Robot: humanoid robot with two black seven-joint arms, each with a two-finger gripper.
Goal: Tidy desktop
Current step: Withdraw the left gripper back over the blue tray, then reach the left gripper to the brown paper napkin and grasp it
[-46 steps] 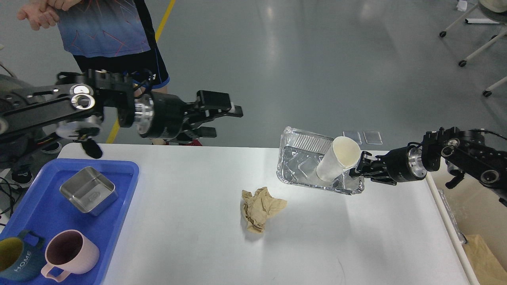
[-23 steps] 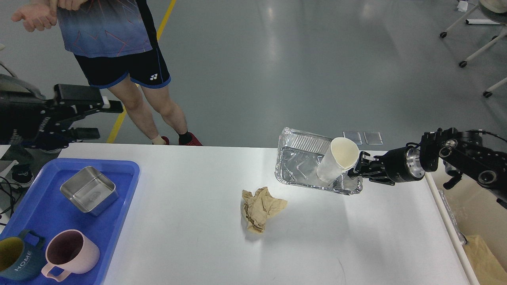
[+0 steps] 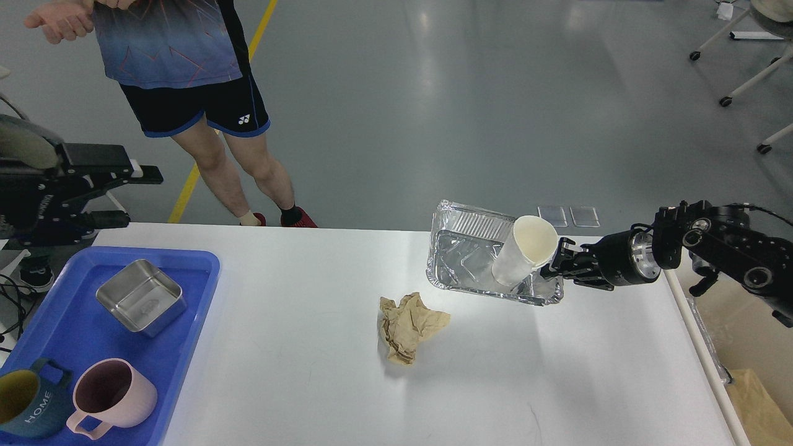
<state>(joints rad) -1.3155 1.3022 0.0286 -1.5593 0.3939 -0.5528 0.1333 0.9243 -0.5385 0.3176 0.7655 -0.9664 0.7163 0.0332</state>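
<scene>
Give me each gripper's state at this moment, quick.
Left gripper: open, empty, off the desktop's left edge.
Right gripper: shut on the foil tray, which holds a tilted paper cup.

blue tray (image 3: 56, 347): steel square tin (image 3: 141, 297), pink mug (image 3: 110, 396), teal-and-yellow "HOME" mug (image 3: 28, 406) | crumpled brown paper (image 3: 410, 325): lying near the middle | foil pan (image 3: 477, 254): tilted, white paper cup (image 3: 523, 251) leaning inside | person (image 3: 186, 68): in blue shirt, black shorts, standing beyond | wheeled chair legs (image 3: 743, 68): far right
</scene>
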